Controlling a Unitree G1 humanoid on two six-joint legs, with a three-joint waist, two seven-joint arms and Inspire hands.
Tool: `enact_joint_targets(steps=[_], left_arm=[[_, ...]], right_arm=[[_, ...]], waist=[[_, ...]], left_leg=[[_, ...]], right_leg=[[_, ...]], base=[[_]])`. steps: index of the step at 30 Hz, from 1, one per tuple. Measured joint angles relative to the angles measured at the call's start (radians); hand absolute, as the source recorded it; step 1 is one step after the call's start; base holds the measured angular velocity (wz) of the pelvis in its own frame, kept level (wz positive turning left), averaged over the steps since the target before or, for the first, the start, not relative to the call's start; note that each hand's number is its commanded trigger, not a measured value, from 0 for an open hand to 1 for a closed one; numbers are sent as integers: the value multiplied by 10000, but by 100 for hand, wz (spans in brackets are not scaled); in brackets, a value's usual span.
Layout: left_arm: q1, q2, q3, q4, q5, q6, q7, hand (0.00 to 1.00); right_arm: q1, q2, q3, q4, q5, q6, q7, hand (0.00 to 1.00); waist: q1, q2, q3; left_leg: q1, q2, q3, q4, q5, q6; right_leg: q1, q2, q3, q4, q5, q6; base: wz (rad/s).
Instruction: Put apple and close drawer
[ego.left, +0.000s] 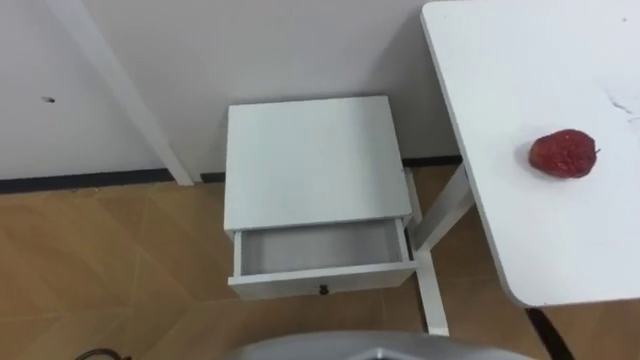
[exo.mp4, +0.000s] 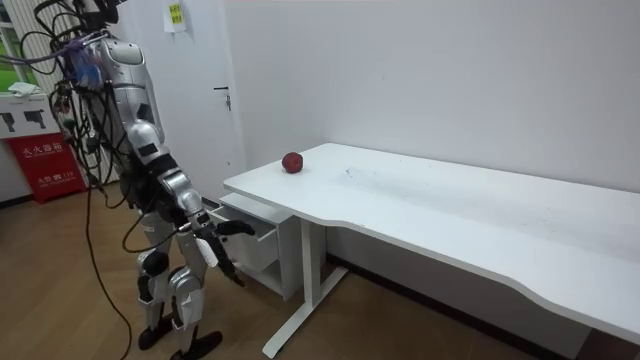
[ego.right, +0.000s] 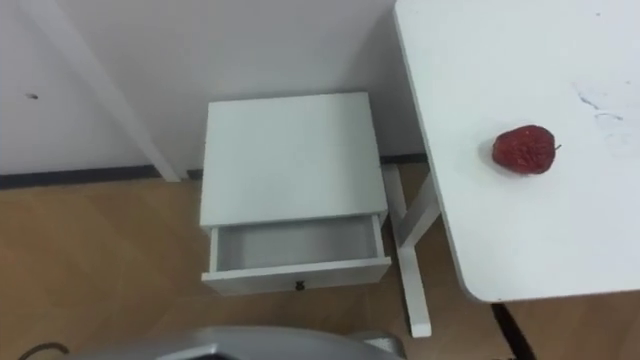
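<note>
The dark red, wrinkled apple (ego.left: 564, 154) lies near the corner of the white bench (ego.left: 520, 230), well apart from the small white cabinet's open drawer (ego.left: 320, 250). The right robot hand (exo.mp4: 214, 248) hangs loose-fingered and empty; I cannot tell the state of the left robot hand (exo.mp4: 238, 228). The reach should probably come from above, curling round the apple's middle.

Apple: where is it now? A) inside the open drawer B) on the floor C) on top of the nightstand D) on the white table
D: the apple lies on the table, while the drawer of the nightstand stands open with nothing in it.
</note>
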Motion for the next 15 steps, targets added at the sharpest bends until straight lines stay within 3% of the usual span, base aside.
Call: enact_joint_targets(steps=[7, 15], left_arm=[[200, 123, 3, -248, -17, -127, 103, 0], [153, 207, 2, -580, -139, -373, 92, 0]], right_arm=[[-62, -33, -1060, -1679, 702, -337, -1755, 0], [-130, -145, -1197, -4304, 736, -1154, -3663, 0]], waist=[[-204, -157, 11], [-231, -172, 34]], left_leg=[[-58, 8, 269, 5, 0, 0], [-374, -3, 290, 18, 1, 2]], right_leg=[[-133, 32, 213, 179, 4, 3], [-549, 18, 193, 415, 14, 14]], base=[[-11], [0]])
